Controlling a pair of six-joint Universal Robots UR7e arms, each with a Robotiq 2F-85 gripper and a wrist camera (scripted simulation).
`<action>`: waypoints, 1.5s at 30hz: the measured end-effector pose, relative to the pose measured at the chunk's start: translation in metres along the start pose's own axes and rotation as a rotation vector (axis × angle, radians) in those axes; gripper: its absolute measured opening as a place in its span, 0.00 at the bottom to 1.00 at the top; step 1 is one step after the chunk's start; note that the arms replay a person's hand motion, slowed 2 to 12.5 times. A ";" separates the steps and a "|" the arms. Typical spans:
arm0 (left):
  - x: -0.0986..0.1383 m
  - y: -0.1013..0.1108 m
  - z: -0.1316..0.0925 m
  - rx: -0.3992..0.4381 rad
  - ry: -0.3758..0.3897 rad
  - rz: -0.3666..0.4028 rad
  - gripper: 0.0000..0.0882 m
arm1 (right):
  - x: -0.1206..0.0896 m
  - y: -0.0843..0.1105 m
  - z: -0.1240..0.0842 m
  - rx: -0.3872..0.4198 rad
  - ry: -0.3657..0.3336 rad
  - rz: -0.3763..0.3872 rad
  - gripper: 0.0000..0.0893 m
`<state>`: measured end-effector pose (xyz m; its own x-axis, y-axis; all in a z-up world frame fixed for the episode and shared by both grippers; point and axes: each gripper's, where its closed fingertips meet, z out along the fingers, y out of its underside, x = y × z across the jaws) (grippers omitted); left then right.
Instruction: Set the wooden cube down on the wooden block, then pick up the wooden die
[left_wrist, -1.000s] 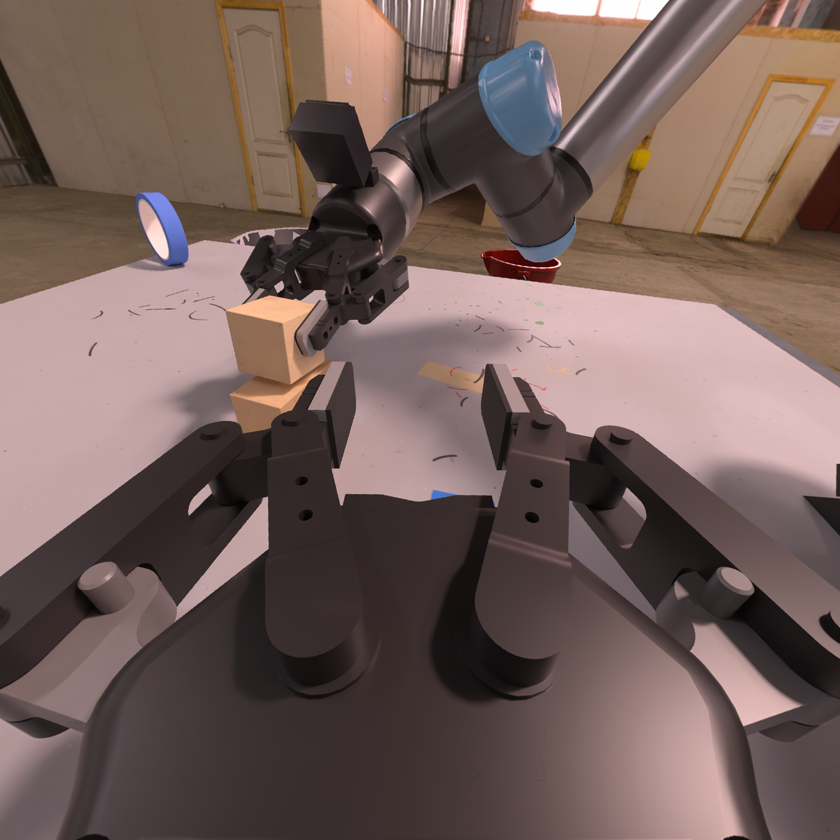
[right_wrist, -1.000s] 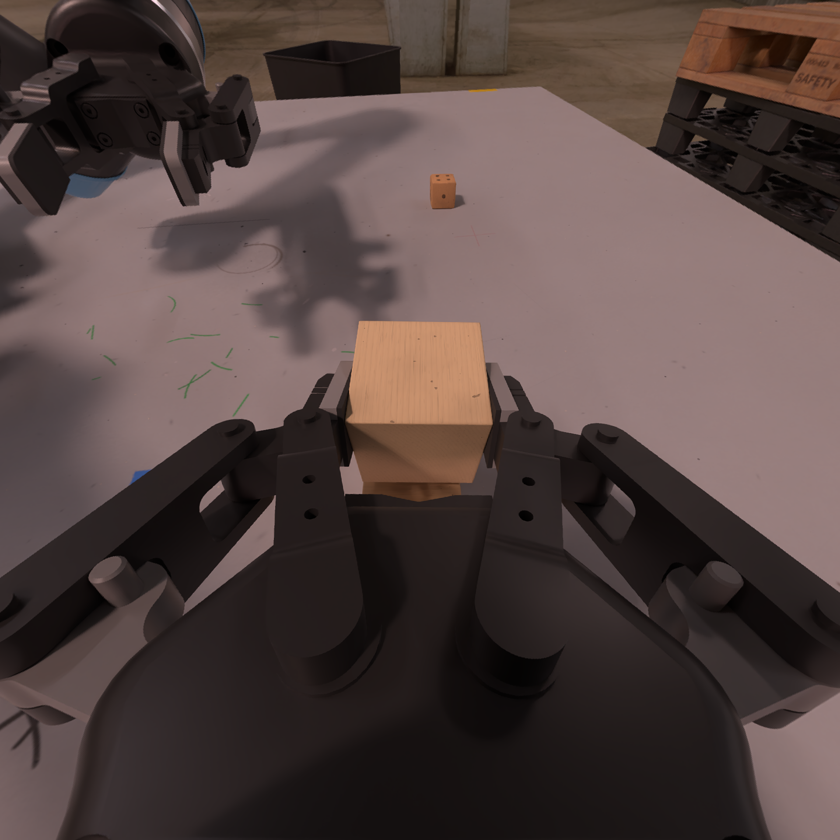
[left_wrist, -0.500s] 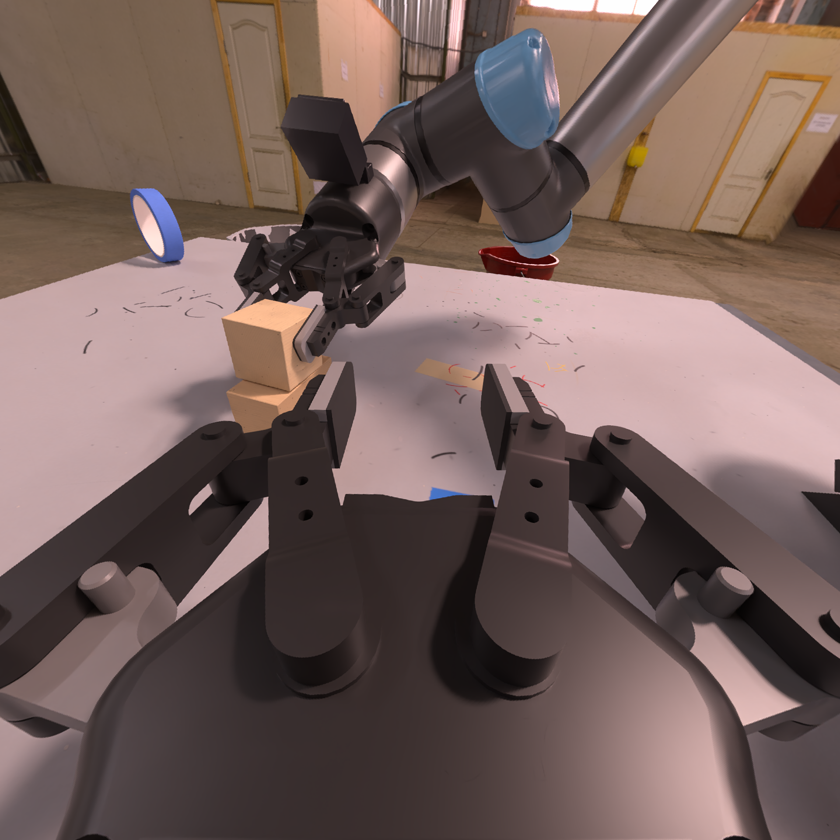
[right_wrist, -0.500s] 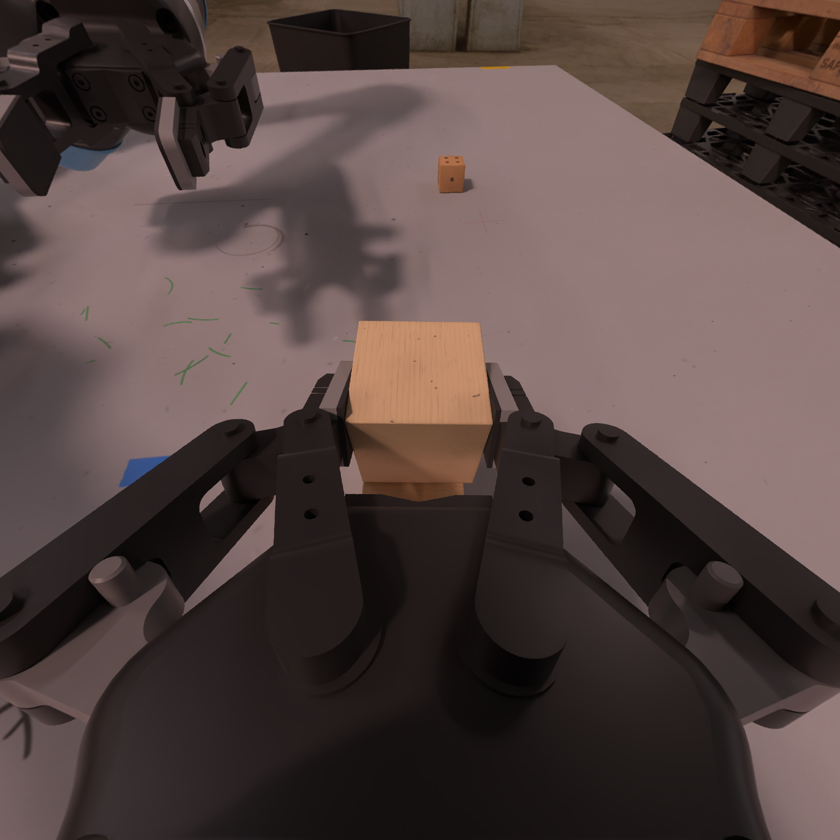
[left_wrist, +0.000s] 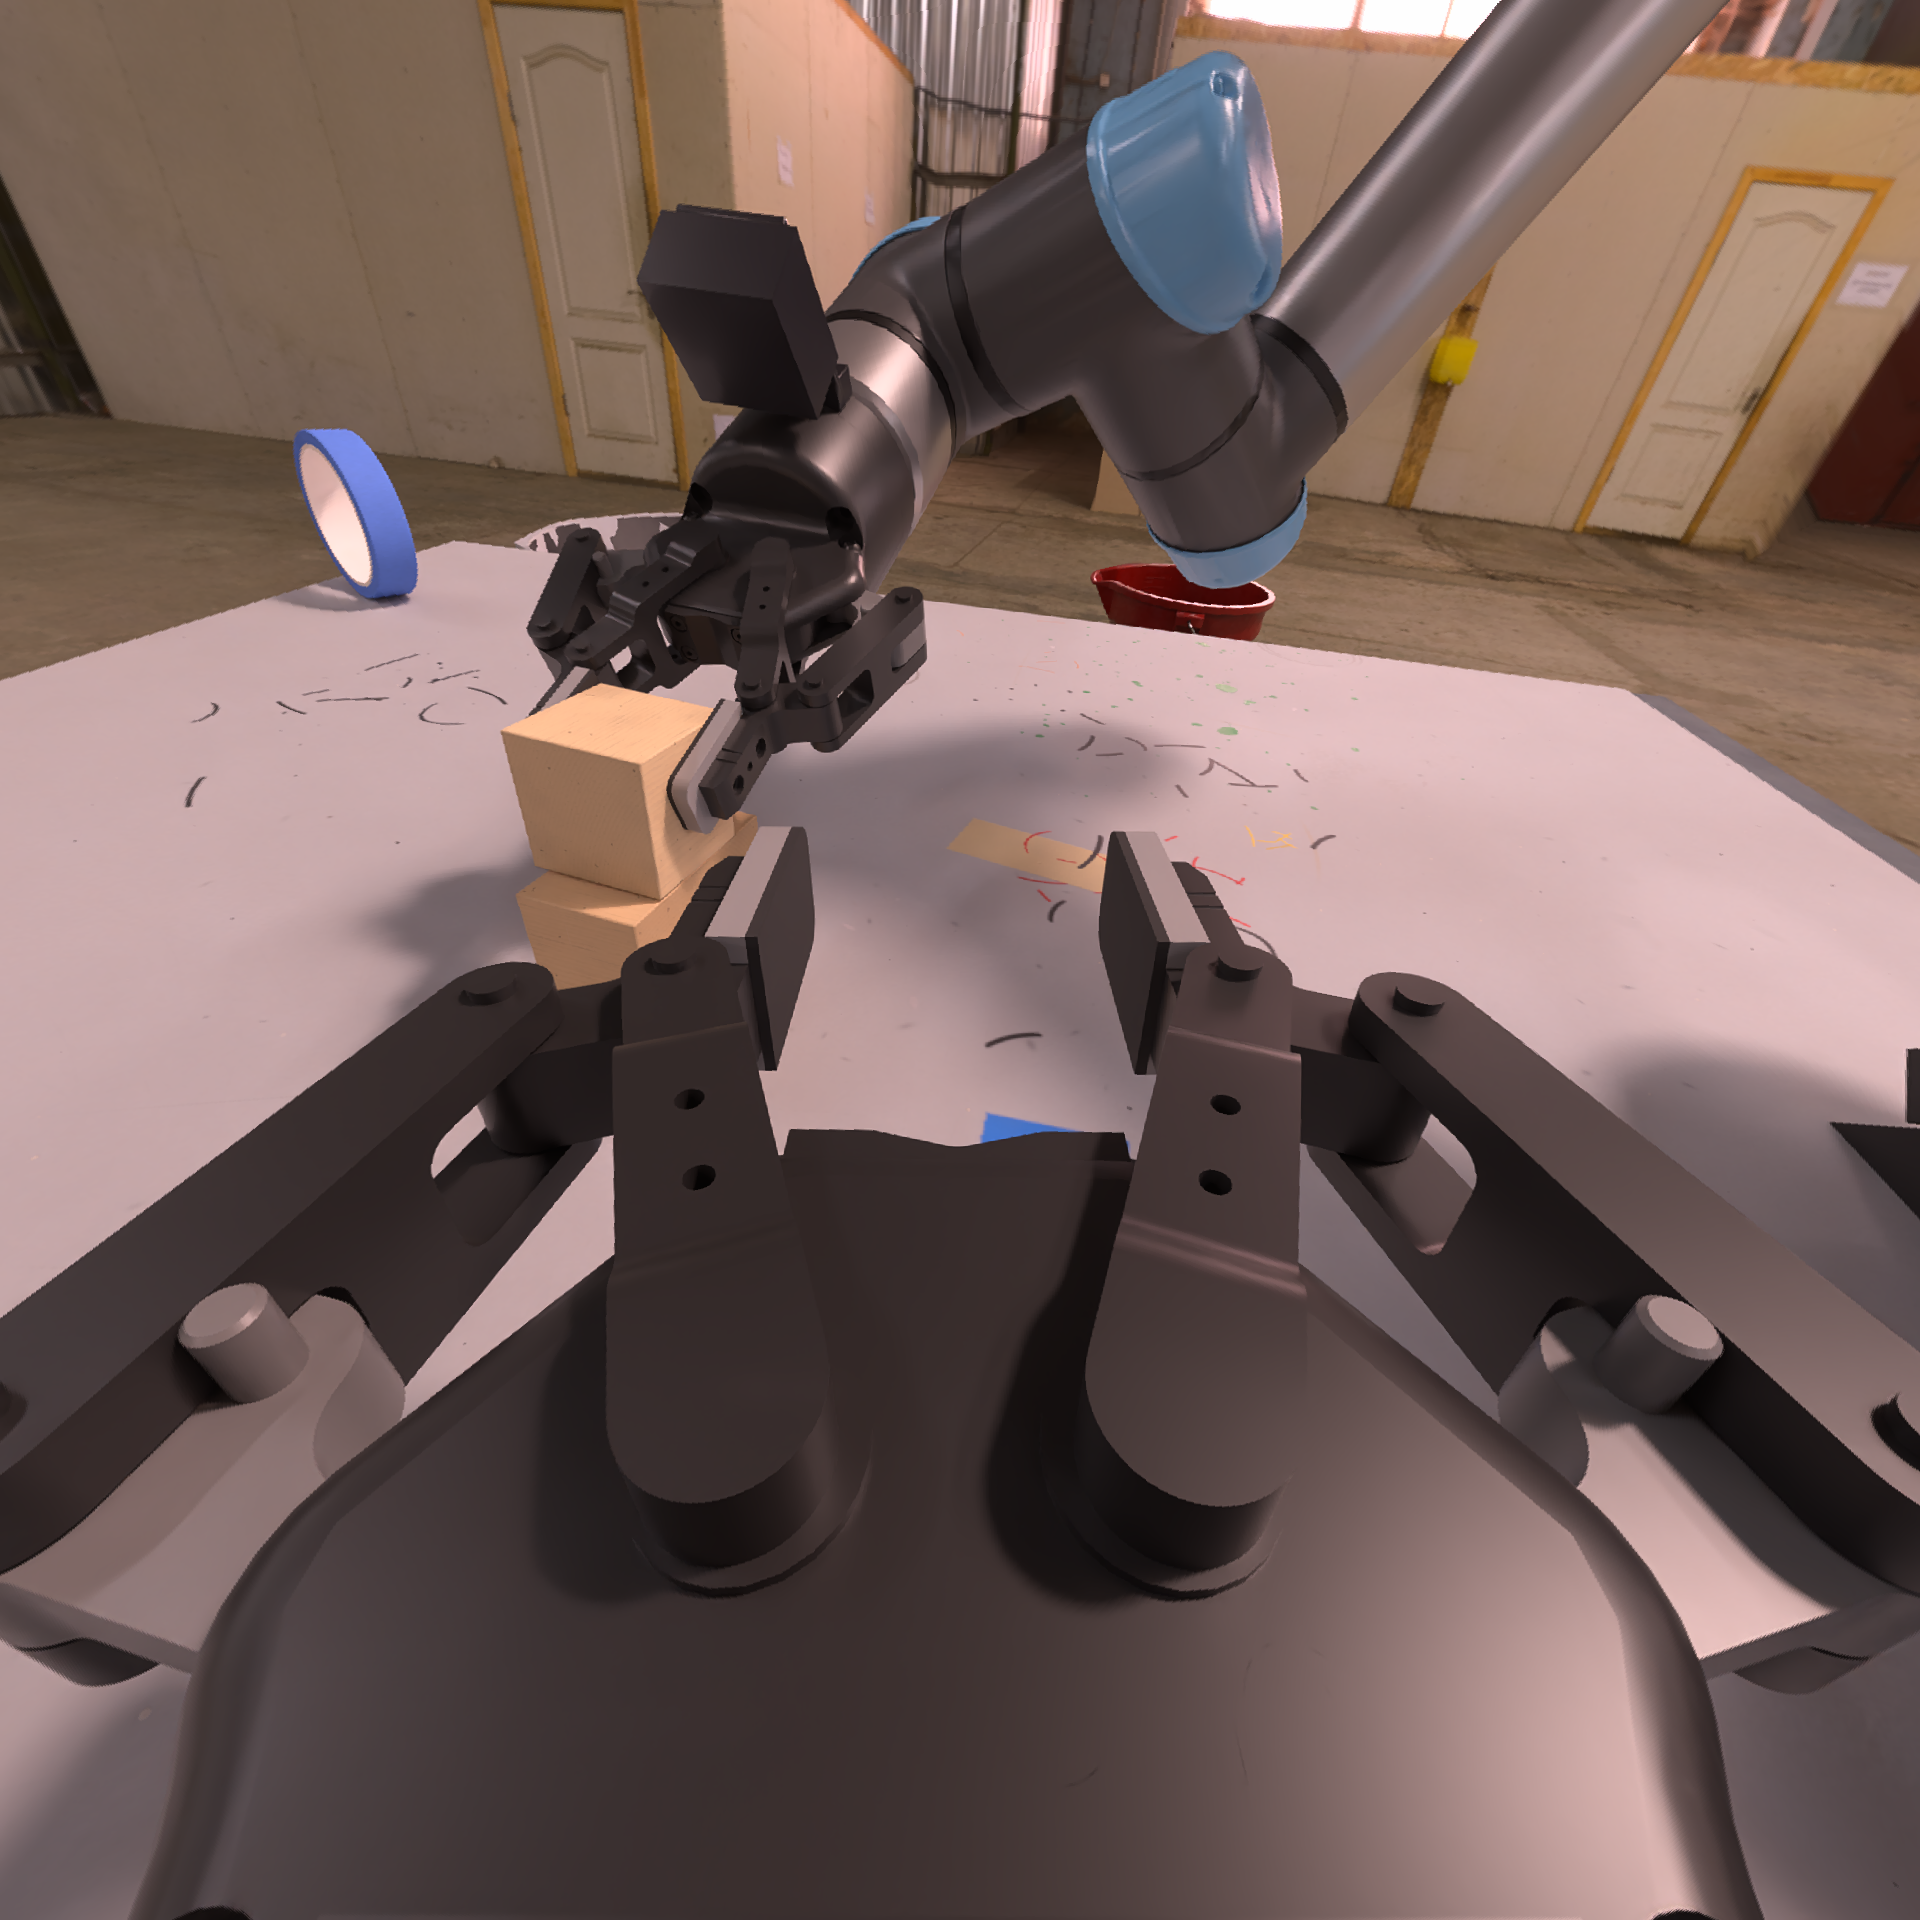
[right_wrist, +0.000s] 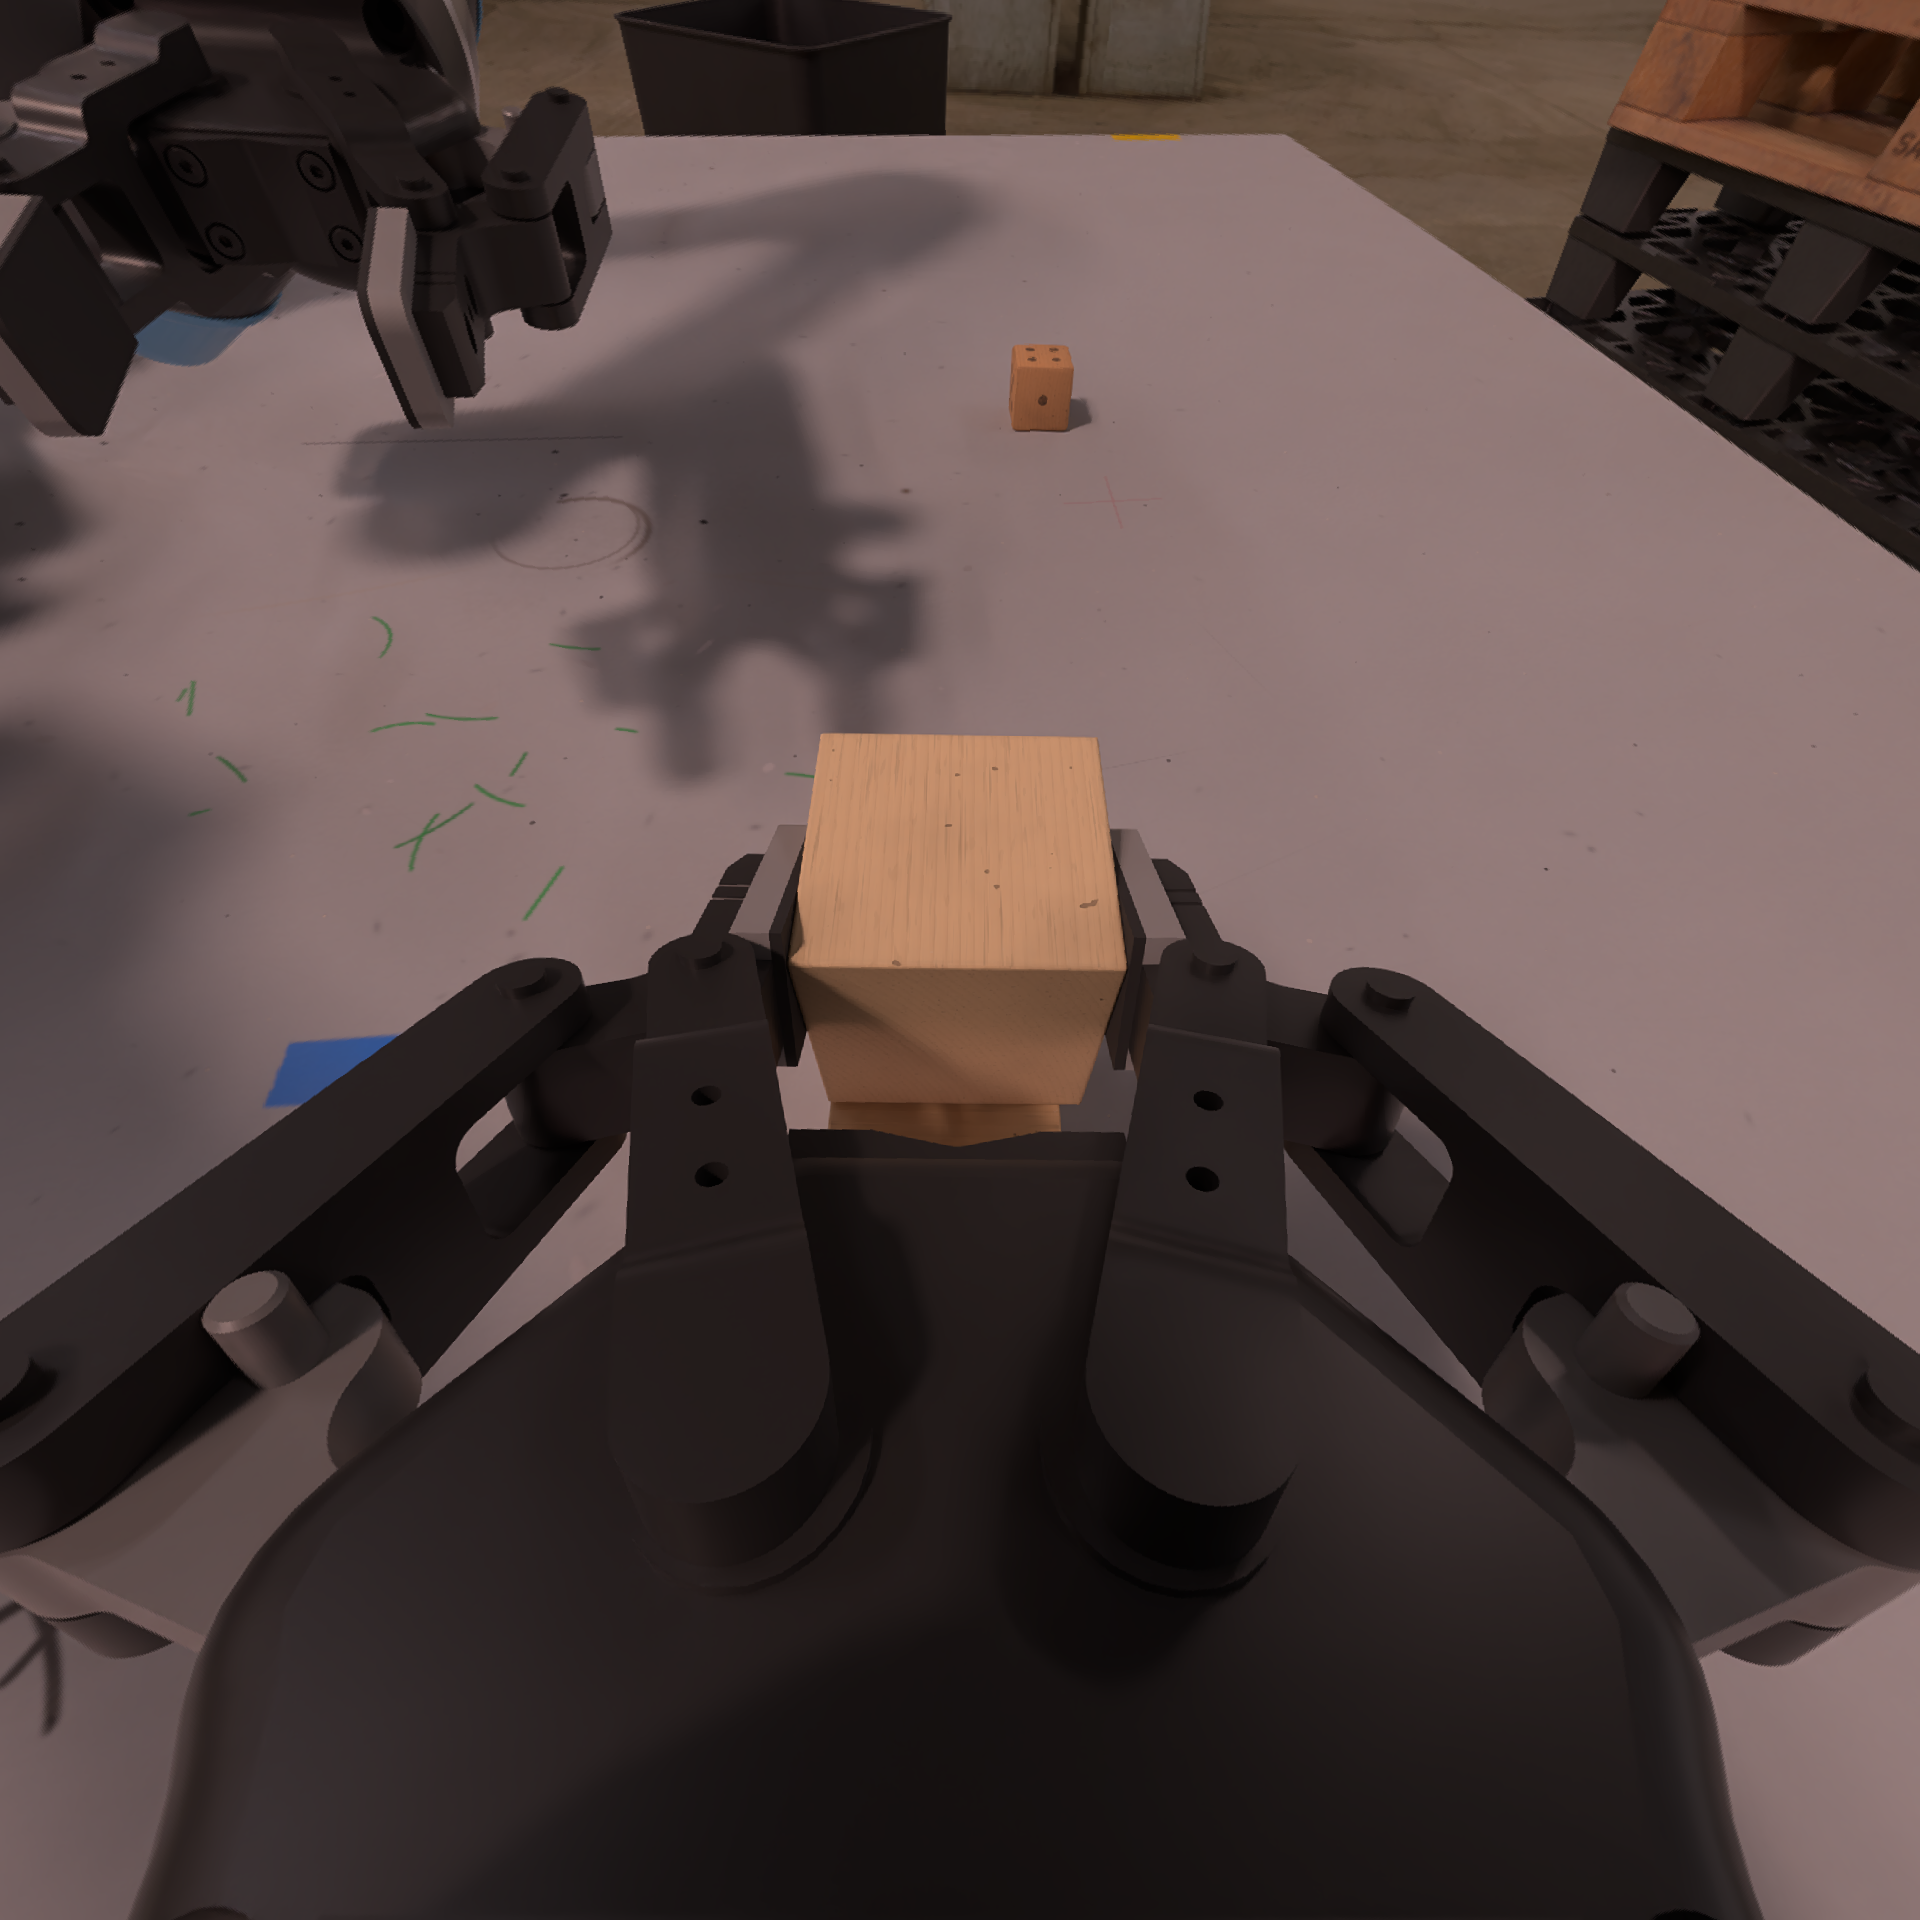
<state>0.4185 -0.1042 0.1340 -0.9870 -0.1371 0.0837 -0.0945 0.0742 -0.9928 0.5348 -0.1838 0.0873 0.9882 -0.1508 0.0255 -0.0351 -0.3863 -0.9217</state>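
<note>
My right gripper (right_wrist: 956, 935) is shut on the pale wooden cube (right_wrist: 951, 842). In the left wrist view the cube (left_wrist: 597, 795) sits tilted on top of the wooden block (left_wrist: 597, 925), with the right gripper (left_wrist: 634, 743) still around it. Only a sliver of the block (right_wrist: 945, 1117) shows under the cube in the right wrist view. The small orange wooden die (right_wrist: 1039, 387) lies farther off on the grey table (right_wrist: 1403, 675). My left gripper (left_wrist: 951, 925) is open and empty, just right of the stack; it also shows at the top left of the right wrist view (right_wrist: 239, 312).
A blue tape roll (left_wrist: 353, 514) stands at the table's far left edge. A red bucket (left_wrist: 1179, 608) sits beyond the far edge. A black bin (right_wrist: 784, 62) stands past the table end, and a wooden pallet stack (right_wrist: 1787, 156) at the right.
The right gripper has lowered the cube onto the block; the gap between them has closed. The left gripper has barely moved.
</note>
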 end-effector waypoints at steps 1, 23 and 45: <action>0.000 0.000 0.000 0.000 0.000 0.000 0.57 | 0.000 0.000 0.000 -0.001 0.000 -0.001 0.50; 0.000 0.002 0.000 -0.004 0.007 -0.001 0.57 | 0.000 0.000 0.000 -0.007 0.009 -0.011 0.50; 0.000 0.003 0.002 -0.002 0.012 -0.006 0.57 | -0.001 -0.001 -0.002 -0.012 -0.006 0.011 0.50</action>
<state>0.4183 -0.1062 0.1312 -0.9880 -0.1252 0.0904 -0.1003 0.0753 -0.9921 0.5334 -0.1849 0.0887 0.9886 -0.1497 0.0130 -0.0478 -0.3955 -0.9172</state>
